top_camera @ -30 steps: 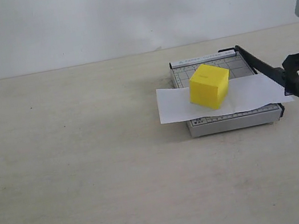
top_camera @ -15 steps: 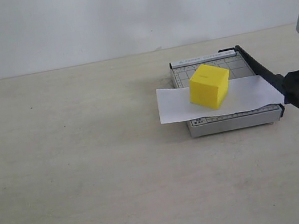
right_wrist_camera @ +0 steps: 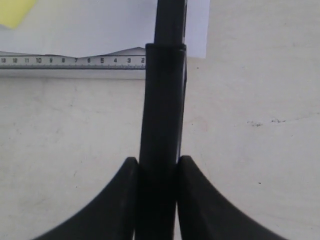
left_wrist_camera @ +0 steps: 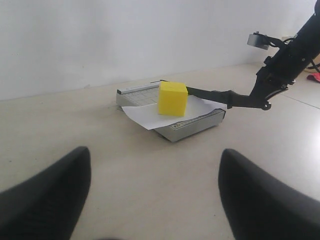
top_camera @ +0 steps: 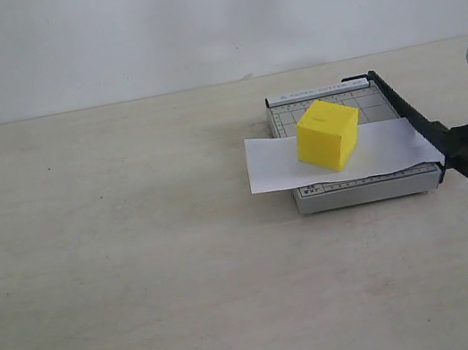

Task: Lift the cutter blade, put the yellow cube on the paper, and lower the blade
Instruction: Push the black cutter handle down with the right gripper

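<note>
While the right end effector [right_wrist_camera: 158, 172] stays clamped on the thick black handle of the cutter blade [top_camera: 405, 113], its two fingers pressed against either side with no gap, the blade slopes low along the right edge of the grey trimmer base [top_camera: 364, 189]. The paper [top_camera: 274, 168] lies across the base and overhangs it on the left. Its right end passes under the blade, so the sheet sits between blade and cutting edge. The yellow cube [top_camera: 327, 134] rests on the paper near the middle of the base, left of the blade and apart from it. The left end effector [left_wrist_camera: 154, 152] hovers over the near left of the bench [top_camera: 138, 246], well away from the trimmer, fingers spread wide and holding nothing. A plain pale wall [top_camera: 189, 20] runs behind the bench.

Compared with a second ago, the handle end and the right end effector are lower and nearer the bench, and the blade is closer to flat. The paper's right end, which then stretched out past the base, still sticks out past the blade. The cube and the paper's left edge have not shifted.
</note>
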`<control>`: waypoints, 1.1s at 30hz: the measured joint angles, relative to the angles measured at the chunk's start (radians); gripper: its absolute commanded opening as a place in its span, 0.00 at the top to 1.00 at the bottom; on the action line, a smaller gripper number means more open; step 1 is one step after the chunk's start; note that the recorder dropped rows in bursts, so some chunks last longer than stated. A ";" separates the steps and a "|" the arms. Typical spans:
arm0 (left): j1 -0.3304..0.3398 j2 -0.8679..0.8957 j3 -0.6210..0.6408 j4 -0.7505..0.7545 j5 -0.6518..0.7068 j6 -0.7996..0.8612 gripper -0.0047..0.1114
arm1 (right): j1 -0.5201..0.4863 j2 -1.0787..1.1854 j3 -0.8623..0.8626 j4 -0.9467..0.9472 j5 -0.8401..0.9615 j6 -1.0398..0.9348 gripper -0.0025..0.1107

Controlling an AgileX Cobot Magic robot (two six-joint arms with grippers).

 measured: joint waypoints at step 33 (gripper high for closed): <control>0.000 0.000 0.000 0.000 0.000 0.000 0.38 | 0.005 0.000 0.071 0.043 -0.103 -0.043 0.86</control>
